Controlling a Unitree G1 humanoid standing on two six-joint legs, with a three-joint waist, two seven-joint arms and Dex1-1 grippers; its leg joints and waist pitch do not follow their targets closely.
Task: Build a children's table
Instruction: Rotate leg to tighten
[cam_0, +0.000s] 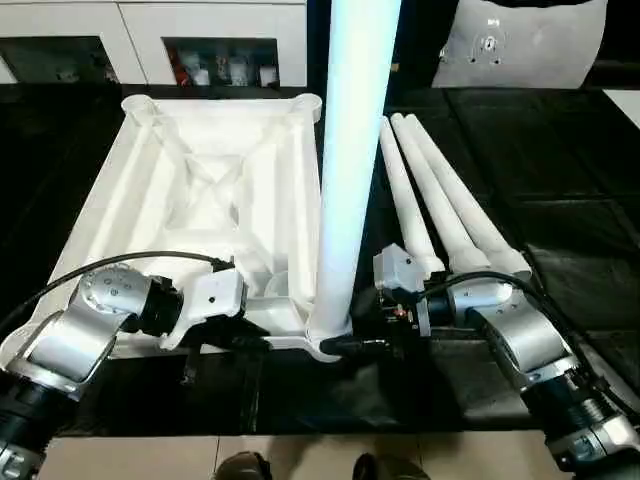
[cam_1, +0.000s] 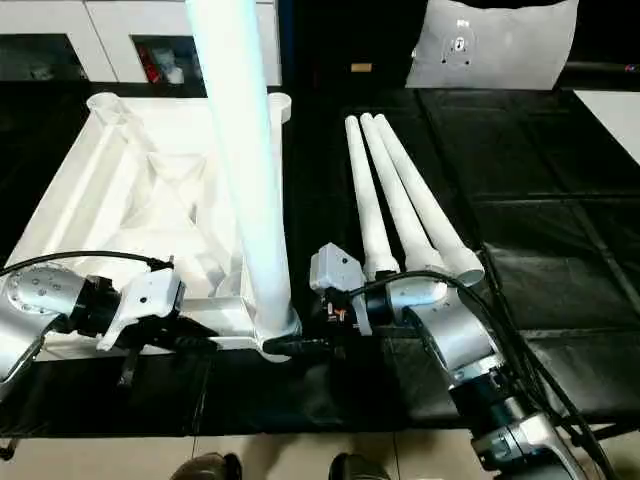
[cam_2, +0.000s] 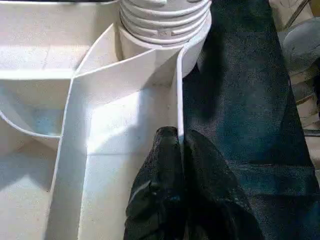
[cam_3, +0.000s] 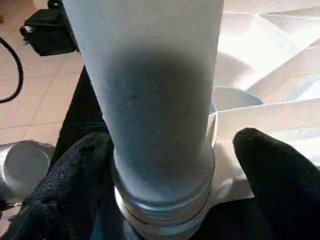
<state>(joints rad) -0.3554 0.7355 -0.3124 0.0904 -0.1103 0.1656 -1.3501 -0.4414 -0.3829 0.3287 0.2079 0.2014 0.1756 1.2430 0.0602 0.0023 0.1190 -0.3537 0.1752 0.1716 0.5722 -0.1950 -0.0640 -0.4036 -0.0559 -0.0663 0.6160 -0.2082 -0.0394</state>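
The white table top (cam_0: 210, 190) lies upside down on the black mat, ribbed underside up. One white leg (cam_0: 345, 180) stands upright in its near right corner socket (cam_0: 330, 340); the leg's threaded base (cam_2: 165, 20) sits in the socket. My left gripper (cam_0: 255, 340) is shut on the thin near rim wall (cam_2: 177, 90), just left of that socket. My right gripper (cam_3: 165, 165) is open around the bottom of the leg, one finger (cam_3: 82, 170) close against it, the other (cam_3: 270, 165) apart from it. Three more legs (cam_0: 440, 200) lie side by side on the mat to the right.
A white shelved cabinet (cam_0: 150, 40) stands behind the table top. A grey-white cushion-like panel (cam_0: 520, 40) leans at the back right. The black mat (cam_0: 560, 160) ends near me at tiled floor (cam_0: 130, 455), where two dark shoe tips (cam_0: 240, 465) show.
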